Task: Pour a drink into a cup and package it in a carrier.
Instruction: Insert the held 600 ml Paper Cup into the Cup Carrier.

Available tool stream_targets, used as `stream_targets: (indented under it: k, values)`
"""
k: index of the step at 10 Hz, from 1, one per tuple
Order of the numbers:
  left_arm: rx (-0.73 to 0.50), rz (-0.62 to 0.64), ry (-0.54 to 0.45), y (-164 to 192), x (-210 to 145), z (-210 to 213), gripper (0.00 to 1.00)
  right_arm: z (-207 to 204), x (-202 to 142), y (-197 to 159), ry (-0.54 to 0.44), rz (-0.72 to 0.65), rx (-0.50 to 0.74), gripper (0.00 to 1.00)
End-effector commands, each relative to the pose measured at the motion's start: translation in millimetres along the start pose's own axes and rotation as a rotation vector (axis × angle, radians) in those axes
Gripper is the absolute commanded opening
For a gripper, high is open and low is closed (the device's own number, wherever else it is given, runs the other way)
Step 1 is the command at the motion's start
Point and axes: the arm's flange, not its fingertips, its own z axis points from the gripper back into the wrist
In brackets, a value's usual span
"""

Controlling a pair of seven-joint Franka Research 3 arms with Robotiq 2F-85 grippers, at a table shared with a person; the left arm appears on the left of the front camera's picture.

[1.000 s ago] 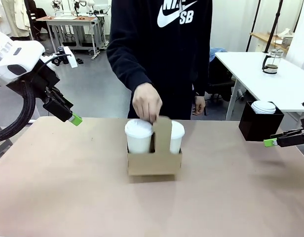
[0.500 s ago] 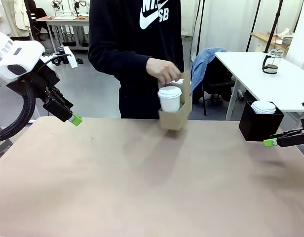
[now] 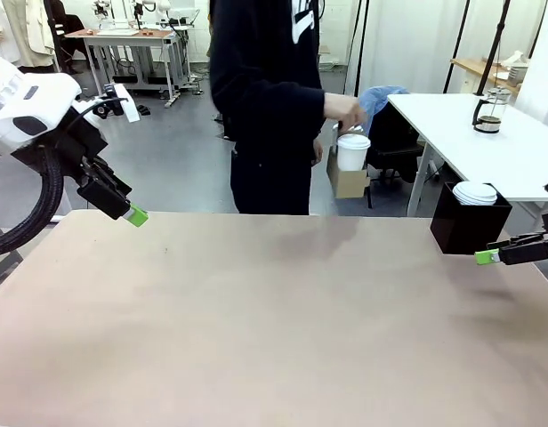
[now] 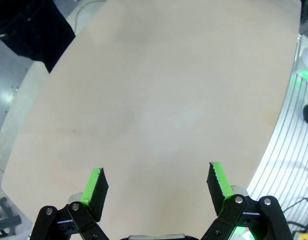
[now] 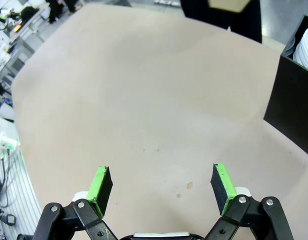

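A person standing beyond the table's far edge holds the brown carrier in the air, off the table. A white lidded cup stands in it. The drink is dark liquid in a clear jug on the white side table at the back right. My left gripper hangs open over the table's far left corner, and in its wrist view nothing lies between the fingers. My right gripper hovers open at the right edge, just in front of the black box, and is also empty in its wrist view.
A black open-topped box with a stack of white lids in it stands at the table's far right; its wall shows in the right wrist view. The white side table is behind it. The person's body stands at the far edge.
The person lifted the carrier with its cups off the middle of the table and carried it up and to the right, past the far edge. Neither arm moved.
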Motion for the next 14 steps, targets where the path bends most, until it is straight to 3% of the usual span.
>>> stream_targets:
  k: [1,14]
  values:
    - [-0.01,0.019,-0.006,-1.3,0.1,1.5,1.0,1.5,-0.6,-0.4,-0.006,0.025,0.007,1.0]
    - [-0.01,0.019,-0.006,-1.3,0.1,1.5,1.0,1.5,-0.6,-0.4,-0.006,0.025,0.007,1.0]
